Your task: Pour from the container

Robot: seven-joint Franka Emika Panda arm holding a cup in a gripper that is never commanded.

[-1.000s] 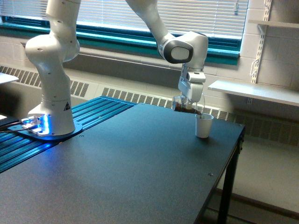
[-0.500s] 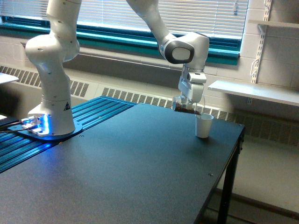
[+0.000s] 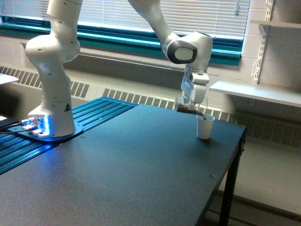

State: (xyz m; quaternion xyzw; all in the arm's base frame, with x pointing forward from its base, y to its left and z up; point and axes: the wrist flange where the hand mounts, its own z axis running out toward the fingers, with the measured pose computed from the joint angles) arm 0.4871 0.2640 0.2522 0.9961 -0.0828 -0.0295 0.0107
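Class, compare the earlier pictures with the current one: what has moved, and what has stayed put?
The gripper and the tilted clear cup it holds shifted slightly toward the exterior view's right, closer over the white cup. The grip is unchanged, and the white cup and table stayed put.

The arm (image 3: 51, 56) is white with grey joints. The cup (image 3: 205, 126) is white. The container (image 3: 188, 106) is clear, its contents brown. The surface (image 3: 117, 174) is matte black. The window trim (image 3: 117, 37) is teal.
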